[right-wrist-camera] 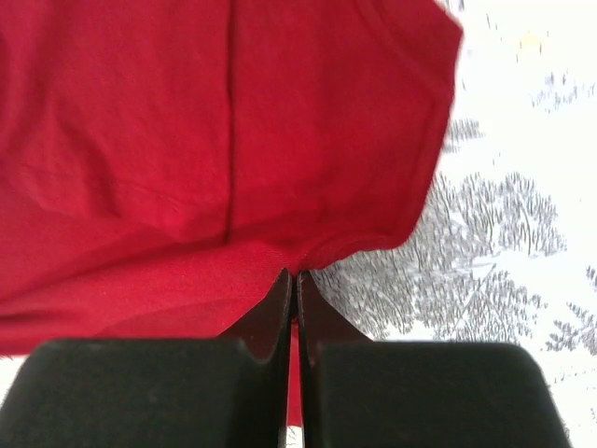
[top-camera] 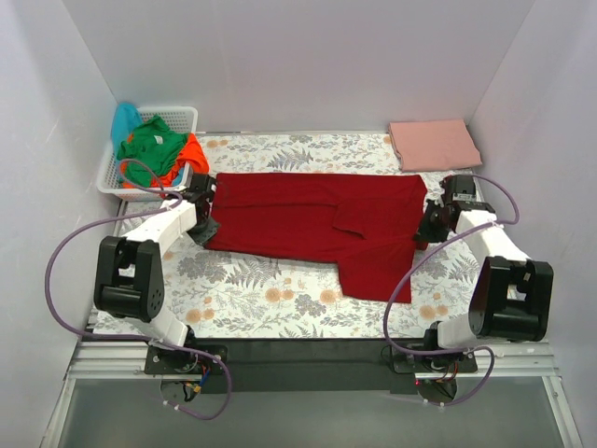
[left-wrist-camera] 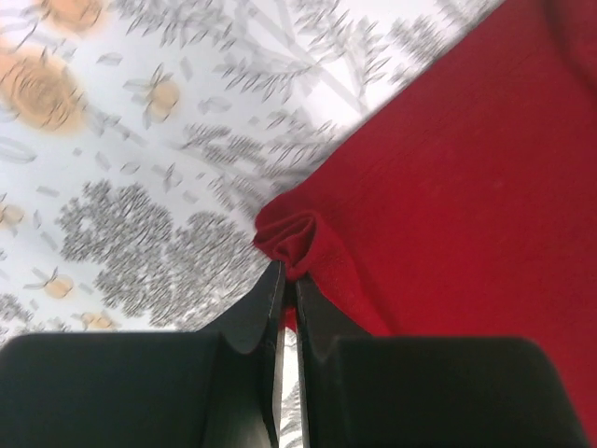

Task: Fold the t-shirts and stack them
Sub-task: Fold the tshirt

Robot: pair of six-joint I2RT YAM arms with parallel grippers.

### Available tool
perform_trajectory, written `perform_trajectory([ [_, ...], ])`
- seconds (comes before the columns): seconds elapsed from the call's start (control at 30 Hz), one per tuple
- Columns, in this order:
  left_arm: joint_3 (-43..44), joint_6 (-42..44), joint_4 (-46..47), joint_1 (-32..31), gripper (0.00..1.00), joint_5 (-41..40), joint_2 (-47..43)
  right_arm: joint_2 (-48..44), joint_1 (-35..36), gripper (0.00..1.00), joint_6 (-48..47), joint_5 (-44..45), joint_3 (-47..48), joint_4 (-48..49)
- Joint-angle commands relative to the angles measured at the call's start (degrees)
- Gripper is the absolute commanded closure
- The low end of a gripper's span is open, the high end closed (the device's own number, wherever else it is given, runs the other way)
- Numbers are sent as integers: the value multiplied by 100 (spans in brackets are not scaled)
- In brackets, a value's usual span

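Note:
The dark red t-shirt (top-camera: 317, 224) lies spread across the middle of the floral table, partly folded, with one flap hanging toward the front at the right. My left gripper (top-camera: 207, 207) is shut on its left edge; in the left wrist view the red cloth (left-wrist-camera: 438, 177) bunches at my gripper (left-wrist-camera: 288, 273). My right gripper (top-camera: 429, 224) is shut on its right edge; in the right wrist view the red cloth (right-wrist-camera: 215, 140) is pinched at my gripper (right-wrist-camera: 295, 274). A folded salmon pink t-shirt (top-camera: 434, 143) lies at the back right. Green (top-camera: 154, 145), orange (top-camera: 193, 152) and turquoise (top-camera: 124, 119) t-shirts fill the basket.
A white lattice basket (top-camera: 187, 116) stands at the back left. White walls close in the left, back and right. The floral tablecloth (top-camera: 261, 294) shows in front of the red t-shirt.

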Motion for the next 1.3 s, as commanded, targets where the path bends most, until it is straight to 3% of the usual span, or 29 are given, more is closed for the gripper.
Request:
perform_trajectory([
  [0.0,629,159,40,108,100,-43,324,343,-34,99,-123,-82,645,-34],
  [0.57,1887,264,304,293,100,-86,1626,1900,-34,99,-62,-91,2071,-51],
  [1.27,1958,282,919,293,100,-403,1968,2383,-140,99,-79,-20,2361,115],
])
